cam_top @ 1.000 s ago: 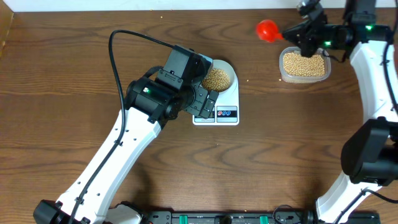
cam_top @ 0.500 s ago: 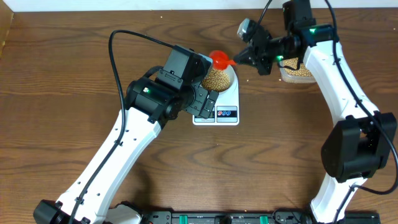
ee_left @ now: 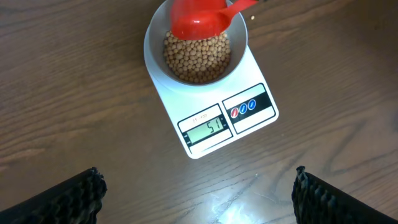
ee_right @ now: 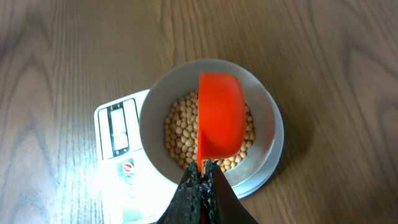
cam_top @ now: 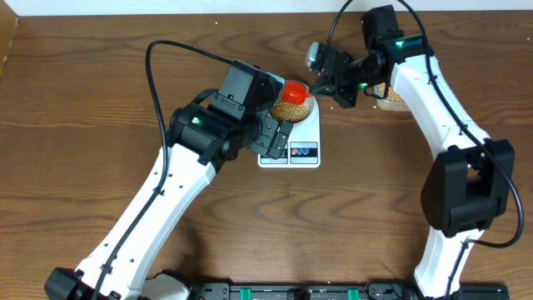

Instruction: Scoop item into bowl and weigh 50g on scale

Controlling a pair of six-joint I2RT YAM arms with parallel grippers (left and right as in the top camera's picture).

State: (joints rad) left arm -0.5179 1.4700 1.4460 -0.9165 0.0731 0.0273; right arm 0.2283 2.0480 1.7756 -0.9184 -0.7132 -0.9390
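Right fingers clenched on the red scoop above the bowl of beans; left fingers wide apart, empty.

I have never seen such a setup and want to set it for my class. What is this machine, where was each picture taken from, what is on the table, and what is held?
These are two robot arms at a wooden table. One picture looks down from above; the other two come from cameras on the wrists. On the table lies a white scale bearing a bowl of beans; its display seems to read 51. A tub of more beans stands by the right arm, partly hidden. The right gripper is shut on a red scoop, held over the bowl. The left gripper hangs open above the scale, holding nothing.
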